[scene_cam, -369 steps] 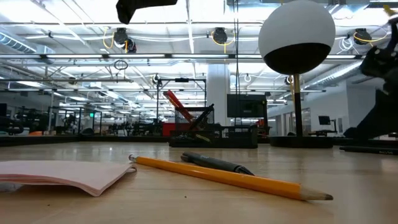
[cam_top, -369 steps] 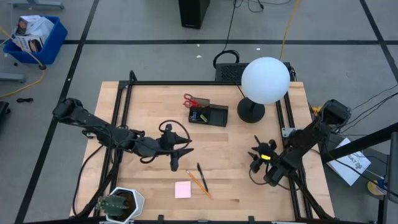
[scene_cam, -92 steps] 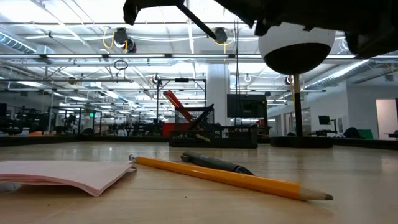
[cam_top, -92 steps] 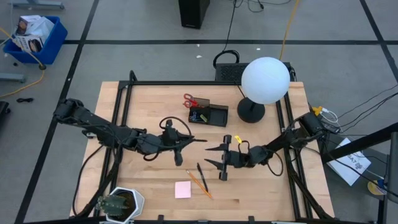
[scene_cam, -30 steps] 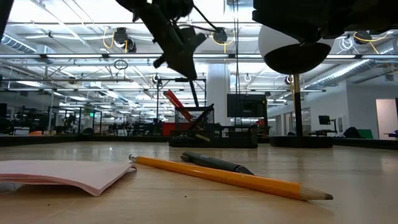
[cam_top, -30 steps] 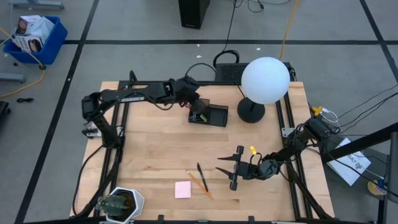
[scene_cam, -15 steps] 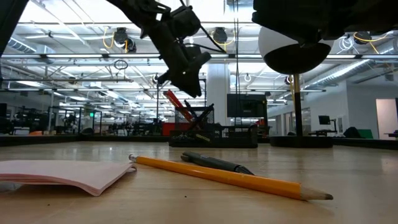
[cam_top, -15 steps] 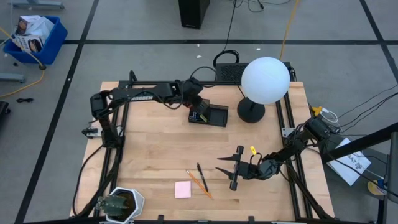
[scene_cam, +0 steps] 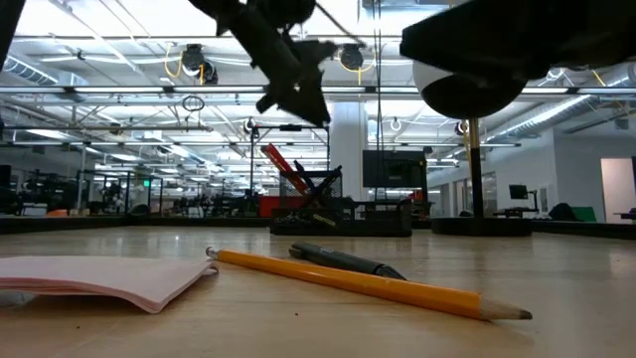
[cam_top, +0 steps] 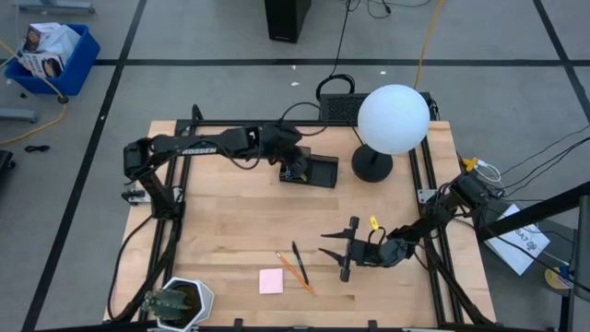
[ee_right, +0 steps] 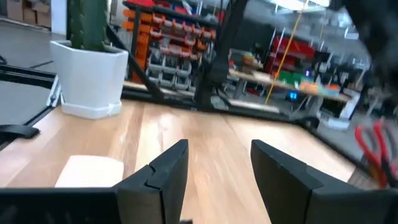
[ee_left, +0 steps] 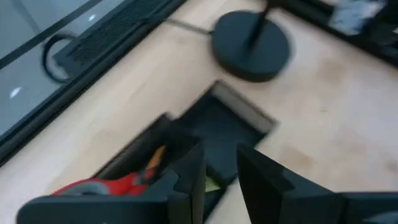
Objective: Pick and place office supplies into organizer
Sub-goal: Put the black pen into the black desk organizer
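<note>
Organizer directly beneath left end effector.

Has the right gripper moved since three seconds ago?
Yes. The right gripper has pulled back from mid-table, away from the organizer, toward the pens.

Left gripper now above organizer

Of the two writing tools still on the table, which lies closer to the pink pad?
The yellow pencil; the dark pen lies on its far side, away from the sticky-note pad.
</note>
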Motion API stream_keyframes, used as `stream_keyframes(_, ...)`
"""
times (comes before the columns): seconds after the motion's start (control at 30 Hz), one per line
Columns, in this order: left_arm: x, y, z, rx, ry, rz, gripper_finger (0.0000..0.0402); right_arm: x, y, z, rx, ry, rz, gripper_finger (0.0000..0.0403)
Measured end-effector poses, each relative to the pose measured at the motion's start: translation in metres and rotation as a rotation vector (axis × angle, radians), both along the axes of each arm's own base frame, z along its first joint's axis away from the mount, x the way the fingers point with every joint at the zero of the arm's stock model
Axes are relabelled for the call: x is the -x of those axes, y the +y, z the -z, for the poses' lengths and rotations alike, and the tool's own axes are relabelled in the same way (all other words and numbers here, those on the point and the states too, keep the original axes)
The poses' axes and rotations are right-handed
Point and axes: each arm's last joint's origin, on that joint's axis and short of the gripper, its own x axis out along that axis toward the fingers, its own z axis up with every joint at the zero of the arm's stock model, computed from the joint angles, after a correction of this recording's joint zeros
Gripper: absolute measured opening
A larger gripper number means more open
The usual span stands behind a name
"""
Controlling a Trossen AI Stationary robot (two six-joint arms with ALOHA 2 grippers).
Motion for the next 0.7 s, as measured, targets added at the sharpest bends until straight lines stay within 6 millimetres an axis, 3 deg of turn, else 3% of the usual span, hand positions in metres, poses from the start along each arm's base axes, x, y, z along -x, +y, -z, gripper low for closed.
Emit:
stream_keyframes(0.2, 0.002, -0.05, -0.026, -0.021, -0.093, 0.129, 0.0092, -0.005, -0.01, 0.016, -0.137, 0.093, 0.048, 0.0169)
stream_keyframes(0.37, 0.009, -0.102, -0.027, -0.052, -0.144, 0.24, 0.0092, -0.013, -0.017, 0.027, -0.283, 0.196, 0.051, 0.0169)
stream_keyframes(0.53, 0.033, -0.147, -0.017, -0.075, -0.232, 0.315, 0.0092, -0.029, -0.015, 0.026, -0.391, 0.312, 0.059, 0.0169)
stream_keyframes(0.7, 0.066, -0.181, -0.005, -0.078, -0.396, 0.337, 0.0093, -0.049, -0.003, 0.012, -0.415, 0.359, 0.012, 0.0169)
